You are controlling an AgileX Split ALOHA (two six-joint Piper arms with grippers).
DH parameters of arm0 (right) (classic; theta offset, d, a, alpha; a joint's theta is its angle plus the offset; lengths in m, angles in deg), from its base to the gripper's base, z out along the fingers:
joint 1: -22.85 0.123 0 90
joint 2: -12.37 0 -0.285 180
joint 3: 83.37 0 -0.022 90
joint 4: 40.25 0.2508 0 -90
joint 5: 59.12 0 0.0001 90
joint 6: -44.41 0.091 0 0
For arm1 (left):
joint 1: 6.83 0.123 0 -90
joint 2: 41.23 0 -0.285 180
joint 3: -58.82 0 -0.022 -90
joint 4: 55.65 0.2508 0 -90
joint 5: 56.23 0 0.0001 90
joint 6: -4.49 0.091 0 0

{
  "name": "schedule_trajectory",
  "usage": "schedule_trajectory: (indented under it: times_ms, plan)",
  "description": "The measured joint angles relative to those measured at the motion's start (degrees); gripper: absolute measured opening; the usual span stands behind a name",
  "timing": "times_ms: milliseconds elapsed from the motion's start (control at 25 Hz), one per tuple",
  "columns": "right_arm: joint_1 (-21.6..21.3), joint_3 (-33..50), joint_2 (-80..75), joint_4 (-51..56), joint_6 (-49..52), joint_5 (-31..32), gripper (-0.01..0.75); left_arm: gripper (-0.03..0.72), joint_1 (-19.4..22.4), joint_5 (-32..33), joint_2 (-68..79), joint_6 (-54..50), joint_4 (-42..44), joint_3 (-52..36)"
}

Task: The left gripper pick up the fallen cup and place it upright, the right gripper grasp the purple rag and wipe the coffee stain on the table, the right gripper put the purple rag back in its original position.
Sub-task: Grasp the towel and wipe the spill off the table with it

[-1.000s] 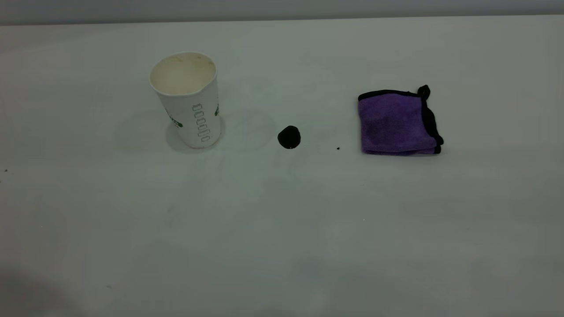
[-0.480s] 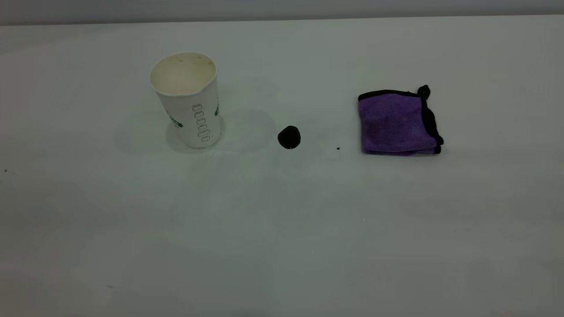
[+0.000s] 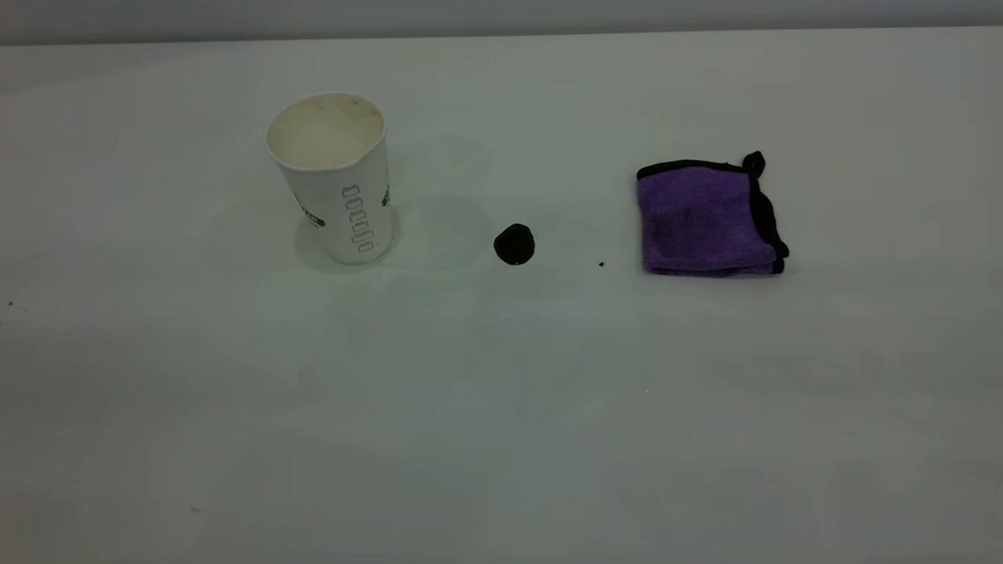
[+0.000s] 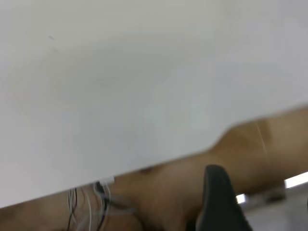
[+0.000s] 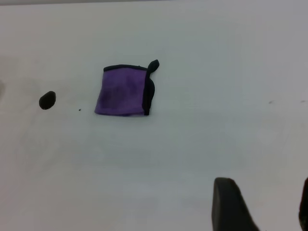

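The cup stands upright on the table at the back left, its cream inside showing. The coffee stain is a small glossy black blot to the right of the cup. It also shows in the right wrist view. The purple rag lies folded and flat to the right of the stain, and it shows in the right wrist view too. My right gripper is open and empty, well back from the rag. My left gripper hangs off the table's edge, away from the cup. Neither gripper shows in the exterior view.
A tiny dark speck lies between the stain and the rag. In the left wrist view the table's edge runs across, with brown floor and loose white cables beyond it.
A dark shadow at the front left corner of the table has gone from the exterior view. The cup, the stain and the rag have not moved.
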Motion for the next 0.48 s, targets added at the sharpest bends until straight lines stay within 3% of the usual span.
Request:
schedule_trajectory:
  times_ms: [200,320,480]
  plan:
    - [0.0,0.0,0.0,0.4,0.0,0.0,0.391,0.474,6.3,0.3,-8.9,0.0,0.0,0.0]
    - [0.0,-0.1,-0.2,1.1,-0.4,-0.4,0.396,0.474,7.2,0.6,-13.6,0.0,0.0,0.0]
    - [0.0,-1.1,-6.6,1.5,-1.6,-1.6,0.466,0.474,7.5,0.8,-15.9,0.0,0.0,0.0]
